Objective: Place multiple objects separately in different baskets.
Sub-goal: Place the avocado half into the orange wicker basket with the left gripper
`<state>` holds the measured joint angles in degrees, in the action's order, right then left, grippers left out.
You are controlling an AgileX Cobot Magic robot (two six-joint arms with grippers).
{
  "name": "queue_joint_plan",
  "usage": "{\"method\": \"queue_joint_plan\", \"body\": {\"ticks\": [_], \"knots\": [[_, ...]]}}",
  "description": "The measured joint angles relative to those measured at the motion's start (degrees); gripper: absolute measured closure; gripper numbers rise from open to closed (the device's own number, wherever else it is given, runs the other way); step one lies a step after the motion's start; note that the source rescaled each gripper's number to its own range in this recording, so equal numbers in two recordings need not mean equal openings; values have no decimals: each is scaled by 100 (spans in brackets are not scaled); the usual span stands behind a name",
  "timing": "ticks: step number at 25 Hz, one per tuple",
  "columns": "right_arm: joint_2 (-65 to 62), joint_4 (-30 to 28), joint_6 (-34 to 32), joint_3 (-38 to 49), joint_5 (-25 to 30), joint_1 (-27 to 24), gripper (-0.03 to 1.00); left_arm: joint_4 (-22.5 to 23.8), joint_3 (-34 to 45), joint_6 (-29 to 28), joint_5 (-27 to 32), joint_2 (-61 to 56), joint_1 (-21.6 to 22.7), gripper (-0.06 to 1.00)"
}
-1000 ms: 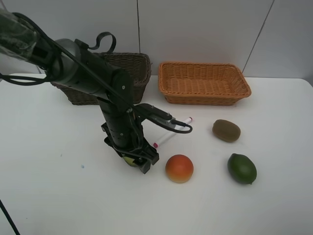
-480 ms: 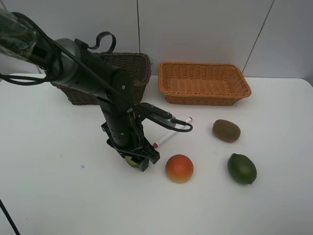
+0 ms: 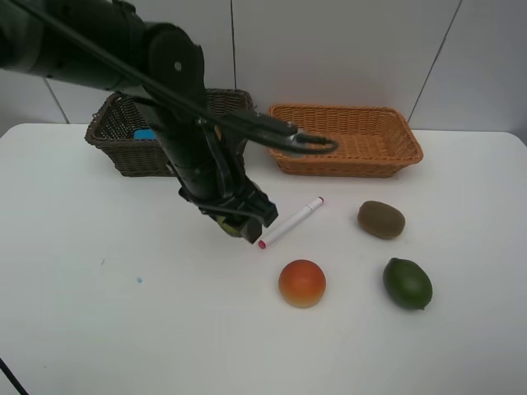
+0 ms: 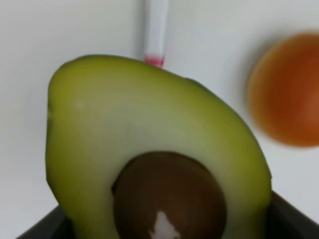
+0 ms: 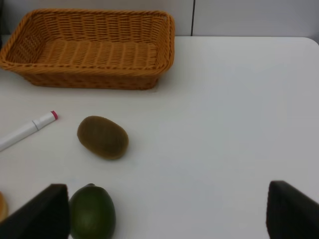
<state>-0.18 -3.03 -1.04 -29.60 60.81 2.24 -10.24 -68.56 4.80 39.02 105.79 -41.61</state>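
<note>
My left gripper point(image 3: 241, 220) is shut on the halved avocado point(image 4: 154, 149) and holds it above the table, beside the pink-tipped end of the white marker point(image 3: 290, 222). The orange-red fruit point(image 3: 302, 282), brown kiwi point(image 3: 381, 220) and green lime point(image 3: 407, 283) lie on the table to the right. The dark brown basket point(image 3: 123, 155) stands at the back left and the light orange basket point(image 3: 346, 164) at the back middle. My right gripper point(image 5: 164, 214) is open and empty, out of the high view, with the kiwi point(image 5: 102, 137) and lime point(image 5: 92, 214) before it.
A blue item point(image 3: 145, 133) shows inside the dark basket; its other contents are hidden by the arm. A black cable loop point(image 3: 309, 144) from the left arm hangs in front of the orange basket. The table is white, with a tiled wall behind.
My left gripper has lifted the avocado off the table and moved up and toward the back, away from the orange-red fruit. The fruits and the marker have stayed put.
</note>
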Motion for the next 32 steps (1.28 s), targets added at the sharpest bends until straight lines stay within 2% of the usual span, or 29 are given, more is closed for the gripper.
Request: {"method": "queue_joint_plan", "body": {"ticks": [2, 6, 13, 17, 21, 24, 28, 32], "knots": [[0, 0, 0, 0, 0, 0, -3, -6, -474, 0, 29, -78, 64, 25], [0, 0, 0, 0, 0, 0, -3, -5, -1961, 0, 102, 337, 278, 25], [0, 0, 0, 0, 0, 0, -3, 0, -5047, -18, 883, 2394, 525, 25], [0, 0, 0, 0, 0, 0, -3, 34, -6277, -18, 1068, 3458, 525, 25], [0, 0, 0, 0, 0, 0, -3, 334, -6850, -23, 1108, 4060, 525, 25], [0, 0, 0, 0, 0, 0, -3, 447, -6918, -23, 1075, 4203, 543, 24], [0, 0, 0, 0, 0, 0, -3, 468, -6936, -71, 1009, 4275, 578, 15], [0, 0, 0, 0, 0, 0, -3, 474, -6941, -126, 1003, 4279, 578, 13]]}}
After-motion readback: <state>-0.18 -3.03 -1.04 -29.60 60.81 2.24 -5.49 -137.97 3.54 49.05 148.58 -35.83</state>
